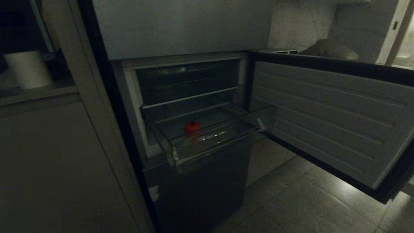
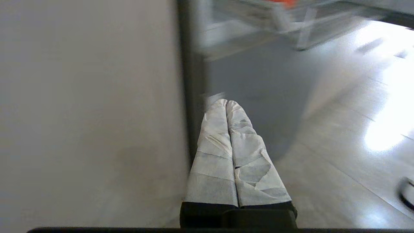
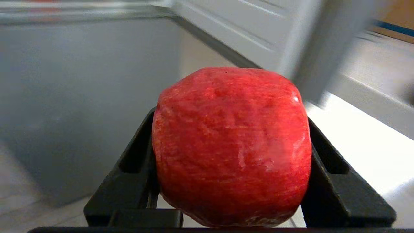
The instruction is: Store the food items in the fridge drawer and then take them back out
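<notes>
Nearest to us, our right hand [image 3: 231, 181] is clenched around a red apple [image 3: 231, 145], its two black fingers [image 3: 136, 168] pressed against the fruit's sides. The apple fills the space between them and bulges well past the fingertips. This hand sits low, outside the head view, pointing toward the grey lower front of the fridge [image 3: 81, 97], with the open fridge door [image 3: 258, 29] off to one side.

Our left hand [image 2: 226, 105] is also out of the head view. Its two fingers [image 2: 213, 155], wrapped in pale tape, lie pressed together with nothing between them. It hangs close beside a plain pale panel [image 2: 87, 113] and points along the tiled floor [image 2: 339, 145] toward the fridge.

Farther out, the fridge drawer [image 1: 223, 142] stands pulled forward from the compartment, clear, with a ribbed floor. The second food item [image 1: 192, 128], small, rounded and red, rests inside it toward the drawer's left part, apart from the front lip. From the left wrist view, a sliver of that red piece [image 2: 281, 2] shows above the drawer's frame.

Above the drawer sits a darker bin [image 1: 187, 81]. The door [image 1: 330, 113] swings wide to the right, its ribbed inner lining facing us. Grey floor tiles [image 1: 307, 200] spread beneath it. At far left, a white roll [image 1: 27, 69] stands on a shelf [image 1: 38, 94].
</notes>
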Controlling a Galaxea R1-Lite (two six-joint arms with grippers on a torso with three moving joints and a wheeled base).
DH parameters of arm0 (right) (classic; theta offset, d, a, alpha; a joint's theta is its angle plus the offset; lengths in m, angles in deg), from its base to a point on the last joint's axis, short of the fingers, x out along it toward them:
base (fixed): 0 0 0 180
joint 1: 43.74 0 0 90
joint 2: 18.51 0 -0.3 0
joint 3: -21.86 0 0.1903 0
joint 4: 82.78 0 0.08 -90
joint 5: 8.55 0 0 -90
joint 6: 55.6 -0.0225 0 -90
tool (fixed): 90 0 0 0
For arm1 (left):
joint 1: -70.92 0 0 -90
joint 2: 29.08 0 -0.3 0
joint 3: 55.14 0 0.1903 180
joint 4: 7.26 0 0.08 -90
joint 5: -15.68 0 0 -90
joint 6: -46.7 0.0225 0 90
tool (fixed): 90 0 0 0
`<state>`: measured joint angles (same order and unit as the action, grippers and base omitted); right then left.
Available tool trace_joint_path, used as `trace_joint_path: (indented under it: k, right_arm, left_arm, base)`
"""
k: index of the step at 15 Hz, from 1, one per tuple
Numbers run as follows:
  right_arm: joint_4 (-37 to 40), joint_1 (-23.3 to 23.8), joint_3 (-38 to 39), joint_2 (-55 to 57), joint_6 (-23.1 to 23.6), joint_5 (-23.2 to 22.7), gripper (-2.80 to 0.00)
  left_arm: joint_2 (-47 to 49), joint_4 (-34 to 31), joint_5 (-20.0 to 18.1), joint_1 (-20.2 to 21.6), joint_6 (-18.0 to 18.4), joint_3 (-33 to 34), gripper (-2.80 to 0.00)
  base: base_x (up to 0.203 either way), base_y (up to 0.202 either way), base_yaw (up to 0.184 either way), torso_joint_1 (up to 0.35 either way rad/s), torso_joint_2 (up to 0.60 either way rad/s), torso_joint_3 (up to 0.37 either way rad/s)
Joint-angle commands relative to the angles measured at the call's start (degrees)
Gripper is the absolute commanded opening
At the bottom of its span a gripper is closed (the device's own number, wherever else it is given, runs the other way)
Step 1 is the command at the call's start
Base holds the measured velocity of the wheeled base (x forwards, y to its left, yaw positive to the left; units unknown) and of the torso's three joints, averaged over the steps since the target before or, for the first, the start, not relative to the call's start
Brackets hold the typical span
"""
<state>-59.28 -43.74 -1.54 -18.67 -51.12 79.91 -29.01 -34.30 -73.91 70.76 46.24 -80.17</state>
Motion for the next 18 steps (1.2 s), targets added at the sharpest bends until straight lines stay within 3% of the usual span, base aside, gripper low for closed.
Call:
trace_joint_path:
  k: [1,15,18]
  right_arm:
    - [0.0,0.0,0.0,0.1,0.5,-0.2,-2.80]
    - [0.1,0.0,0.0,0.1,1.0,-0.7,-2.80]
    - [0.9,0.0,-8.0,4.2,2.3,-1.6,-2.80]
  left_arm:
    - [0.0,0.0,0.0,0.0,0.0,0.0,-2.80]
    - [0.0,0.0,0.0,0.0,-0.1,0.0,-2.80]
    - [0.0,0.0,0.0,0.0,0.0,0.0,-2.80]
  base:
    - [0.001,-0.010,0.177,0.002,0.00,0.005]
    - [0.002,-0.007,0.166,0.003,0.00,0.003]
    - [0.000,-0.001,0.020,0.000,0.00,0.001]
